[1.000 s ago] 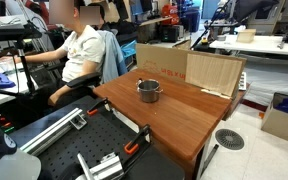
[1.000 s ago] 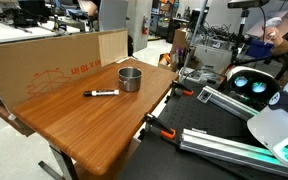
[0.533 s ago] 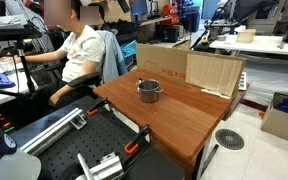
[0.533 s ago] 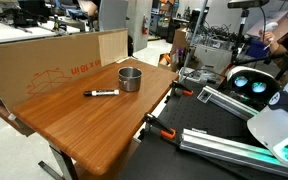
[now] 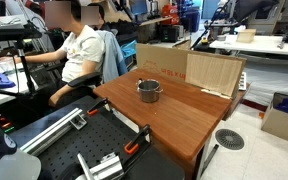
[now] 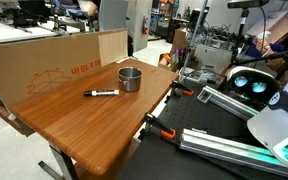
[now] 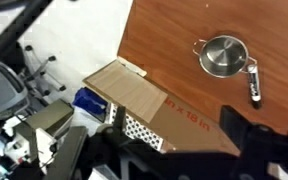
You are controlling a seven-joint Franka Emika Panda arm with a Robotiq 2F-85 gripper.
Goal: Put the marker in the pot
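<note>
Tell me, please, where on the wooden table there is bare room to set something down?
The table is bare from the marker to its edge away from the cardboard box. It is crowded only beside that box, where the pot and marker sit close.

Red lettering point(image 6: 86, 68) is showing on the side of the cardboard box point(image 6: 44, 55) in an exterior view, too small to be reading with any certainty; in the wrist view, red print point(image 7: 189, 113) is running along the cardboard, blurred; the marker point(image 6: 102, 93) is showing no legible label.
</note>
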